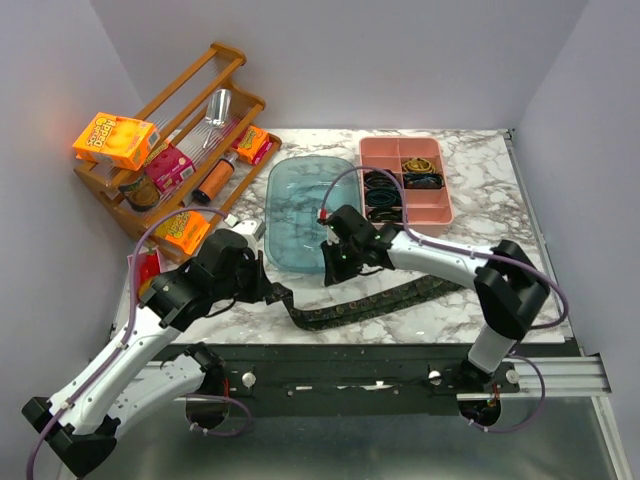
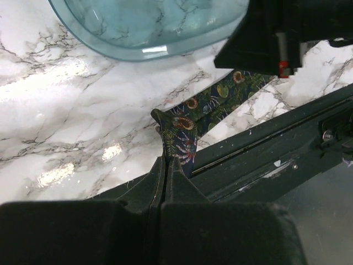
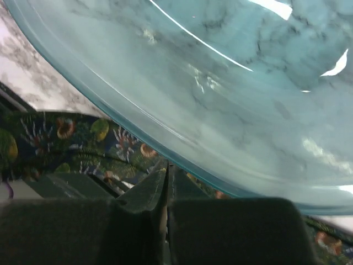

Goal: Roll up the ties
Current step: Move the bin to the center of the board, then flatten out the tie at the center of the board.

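Observation:
A long dark tie (image 1: 385, 298) with a green and orange floral print lies along the table's front edge. My left gripper (image 1: 277, 293) is shut on its left end, and the fabric stands up folded from the closed jaws in the left wrist view (image 2: 185, 130). My right gripper (image 1: 336, 264) is shut just right of it, at the front rim of the blue tray. Its tips hover over the tie (image 3: 71, 138), which runs beneath them. Several rolled dark ties (image 1: 383, 195) sit in the pink tray.
The translucent blue tray (image 1: 300, 215) lies right behind both grippers. The pink divided tray (image 1: 440, 212) stands at the back right. A wooden rack (image 1: 180, 130) with snack boxes and cans fills the back left. The black table rail (image 2: 265, 149) runs beside the tie.

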`<act>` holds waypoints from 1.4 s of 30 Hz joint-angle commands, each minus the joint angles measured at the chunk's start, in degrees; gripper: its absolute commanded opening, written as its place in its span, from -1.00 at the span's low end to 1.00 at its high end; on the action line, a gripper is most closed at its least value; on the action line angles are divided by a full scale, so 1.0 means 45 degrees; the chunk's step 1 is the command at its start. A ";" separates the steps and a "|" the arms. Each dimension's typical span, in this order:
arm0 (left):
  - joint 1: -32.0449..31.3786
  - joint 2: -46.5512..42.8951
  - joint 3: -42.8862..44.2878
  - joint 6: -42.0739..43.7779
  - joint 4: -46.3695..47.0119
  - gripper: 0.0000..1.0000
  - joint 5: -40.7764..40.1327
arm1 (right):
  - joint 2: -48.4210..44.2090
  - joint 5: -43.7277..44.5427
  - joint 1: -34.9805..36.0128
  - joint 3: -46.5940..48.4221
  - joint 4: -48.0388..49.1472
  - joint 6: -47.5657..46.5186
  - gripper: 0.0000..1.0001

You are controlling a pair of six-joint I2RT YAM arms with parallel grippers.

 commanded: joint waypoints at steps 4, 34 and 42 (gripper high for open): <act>-0.0043 -0.0039 0.0233 -0.0274 -0.0263 -1.00 -0.0694 | 0.2311 0.2387 0.0036 0.3039 0.0292 -0.0489 -0.80; -0.0023 0.1074 0.0565 -0.0332 -0.2040 -1.00 -0.2353 | 0.0185 0.0498 -0.0337 0.0525 -0.1232 -0.2248 -0.97; -0.0023 0.2147 0.0975 -0.0450 -0.2158 -1.00 -0.3154 | 0.0691 0.0009 0.0678 -0.0063 -0.1799 -0.2560 -0.99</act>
